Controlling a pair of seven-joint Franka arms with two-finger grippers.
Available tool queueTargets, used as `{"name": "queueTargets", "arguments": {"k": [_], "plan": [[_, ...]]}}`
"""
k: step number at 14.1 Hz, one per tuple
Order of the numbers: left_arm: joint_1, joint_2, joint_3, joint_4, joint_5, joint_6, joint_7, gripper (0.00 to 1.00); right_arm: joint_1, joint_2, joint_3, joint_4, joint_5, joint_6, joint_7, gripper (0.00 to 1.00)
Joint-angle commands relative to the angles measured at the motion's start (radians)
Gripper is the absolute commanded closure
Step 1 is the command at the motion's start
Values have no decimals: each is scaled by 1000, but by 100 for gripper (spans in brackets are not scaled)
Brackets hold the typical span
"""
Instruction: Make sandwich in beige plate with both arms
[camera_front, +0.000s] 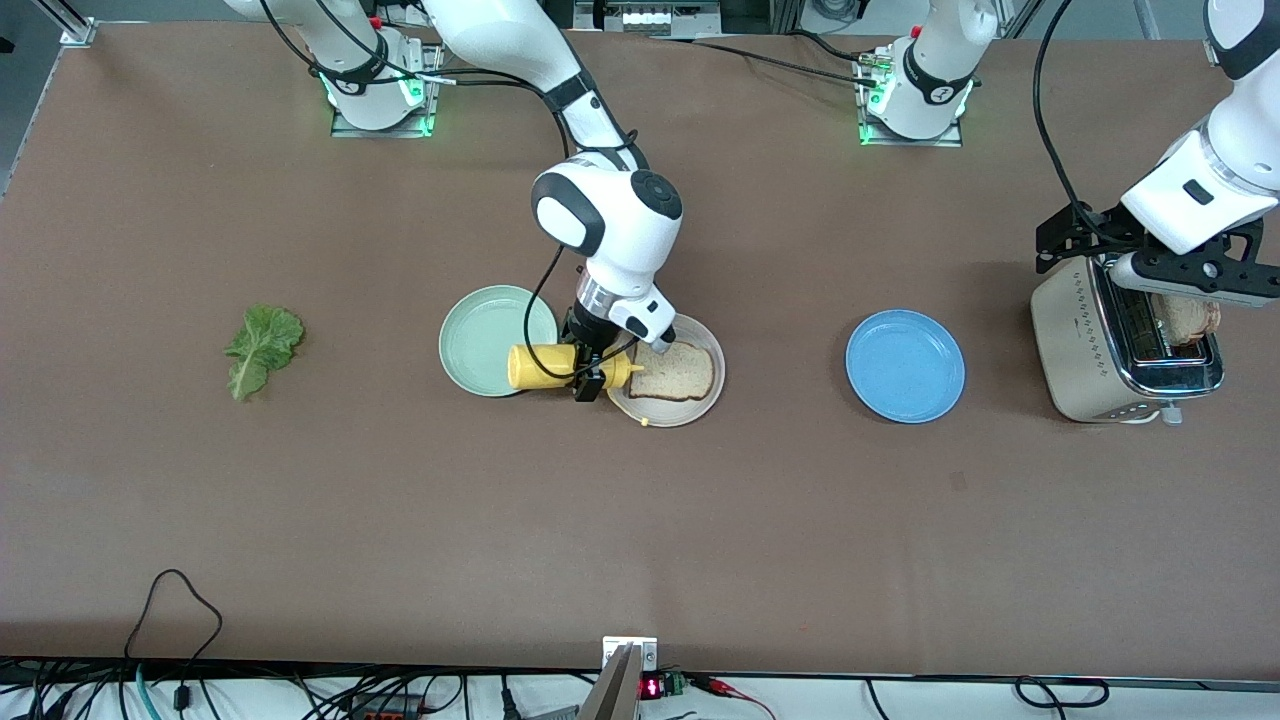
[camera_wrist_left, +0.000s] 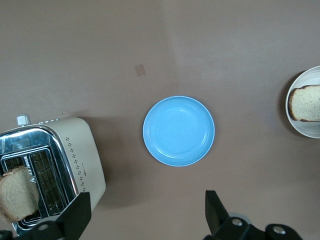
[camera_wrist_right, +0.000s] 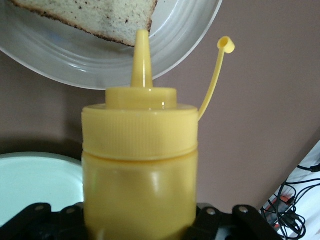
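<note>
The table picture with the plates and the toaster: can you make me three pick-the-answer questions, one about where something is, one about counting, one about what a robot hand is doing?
1. Where does the bread slice lie?
A on the beige plate
B on the blue plate
C on the mint-green plate

2. How many plates are on the table?
A two
B three
C four

3. What is the right gripper doing?
A hanging open
B gripping the lettuce leaf
C gripping the yellow mustard bottle

Answers: 1 A, the slice sits inside the beige rim. 2 B, mint-green, beige, blue. 3 C, its fingers clamp the bottle, nozzle over the beige plate.
</note>
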Motion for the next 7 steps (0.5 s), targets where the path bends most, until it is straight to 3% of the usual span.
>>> {"name": "queueTargets", "arguments": {"k": [1,4,7], "plan": [[-8,-10,2,8,20,-18,-9,0,19,-4,-18,31,-15,-35,33,64],[-8,-10,2,8,20,-19,-9,0,10,-45,-21,35,46,-34,-13,64],[-8,-12,2,7,20,-18,-9,0,-48,-146,-16,17,185,-41,-158,64]]}}
